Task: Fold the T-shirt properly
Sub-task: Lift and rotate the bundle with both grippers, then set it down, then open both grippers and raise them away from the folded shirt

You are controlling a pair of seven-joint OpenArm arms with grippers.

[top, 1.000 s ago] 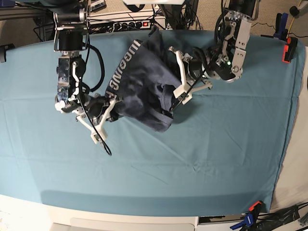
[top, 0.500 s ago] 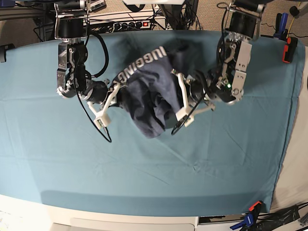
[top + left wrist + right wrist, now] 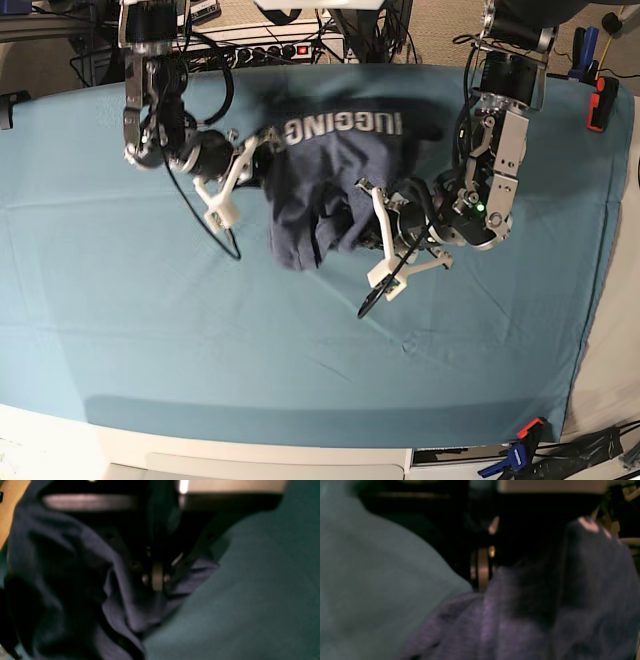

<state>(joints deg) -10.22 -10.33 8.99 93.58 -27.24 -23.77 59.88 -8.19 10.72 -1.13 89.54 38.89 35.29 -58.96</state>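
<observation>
- Hanging bunched between two claws above the teal table cloth point(image 3: 120, 330), well short of a flat spread: one T-shirt point(image 3: 320, 190), slate-blue, white lettering uppermost along its far edge.
- Nearest the camera, relative to the T-shirt: left gripper point(image 3: 385, 250), at the garment's near-right corner, jaws together and clamped on a fold of the T-shirt; wrist view blurred but shows dark cloth point(image 3: 62, 575) gathered right at the closed tips.
- Farther back, at the T-shirt's far-left corner: right gripper point(image 3: 235, 175), likewise pinched shut on the T-shirt, fabric point(image 3: 545, 620) draped just below its tips.
- Long axis of the held span: a diagonal from the left gripper up to the right gripper, lettered edge stretched roughly level across the far side, loose body sagging toward the cloth between them.
- Neither arm clearly nearer; each already on the T-shirt, at opposite ends.
- Judged next need: drawing the two corners apart and lowering, so the sagging middle lies flat.
- Count: one T-shirt, two grippers, one table cloth.
</observation>
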